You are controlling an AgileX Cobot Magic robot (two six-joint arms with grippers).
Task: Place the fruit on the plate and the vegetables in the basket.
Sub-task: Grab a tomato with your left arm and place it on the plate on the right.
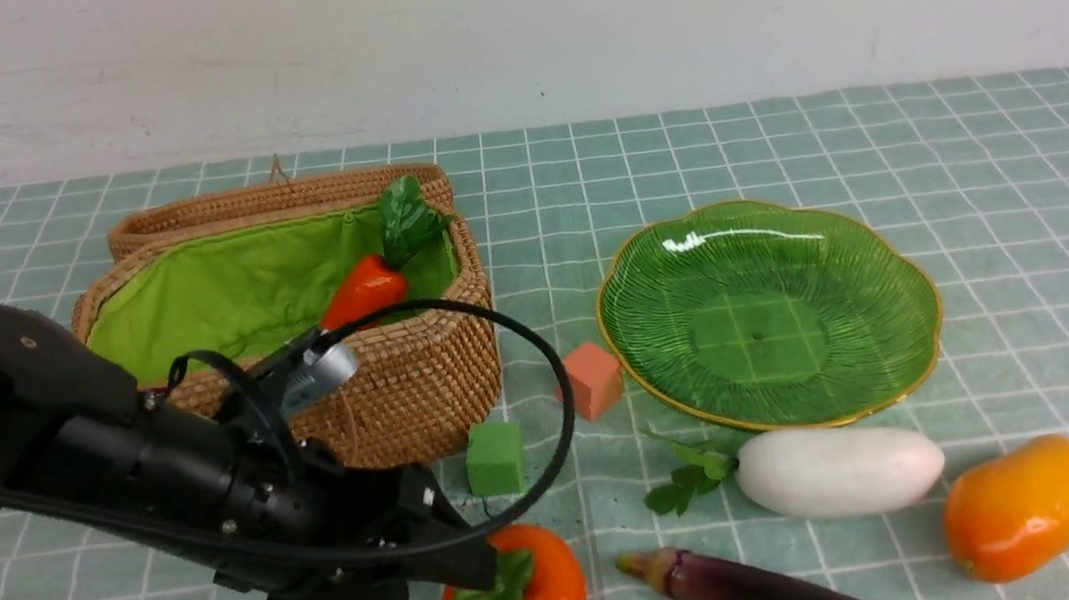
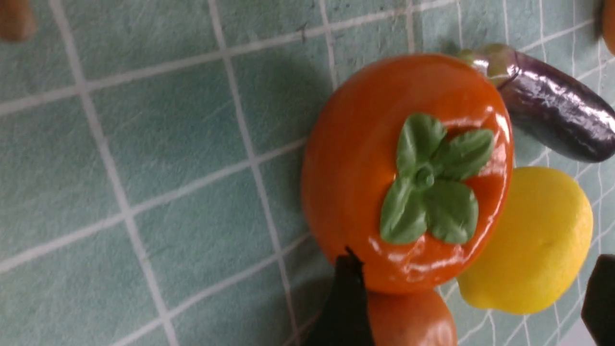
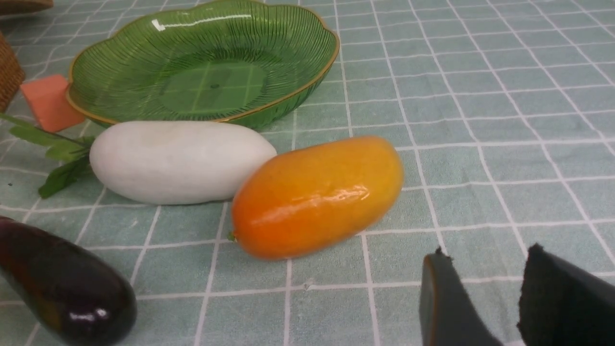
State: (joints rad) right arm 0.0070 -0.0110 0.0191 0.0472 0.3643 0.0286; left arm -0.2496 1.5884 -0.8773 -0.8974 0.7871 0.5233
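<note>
The left hand (image 2: 473, 298) spreads wide above the persimmon (image 1: 513, 599), and the right hand (image 3: 480, 293) is parted too (nothing between its fingers). The carrot (image 1: 364, 289) lies in the basket (image 1: 403, 385); the mango (image 1: 1021, 508) rests beside the radish (image 1: 841, 469), near the plate (image 1: 768, 314).

persimmon (image 2: 355, 173): large, glossy orange, in the middle, four-lobed green leaf cap (image 2: 424, 178) showing
lemon (image 2: 533, 245): yellow, beside persimmon, partly hidden by it
eggplant (image 2: 557, 103): dark purple, shiny, green stem end near persimmon
small round vegetable (image 2: 413, 317): brownish-orange, partly behind persimmon
left gripper (image 2: 473, 293): open, dark fingertips well apart, one overlapping persimmon's edge
cloth (image 2: 182, 134): green, white grid lines
</note>
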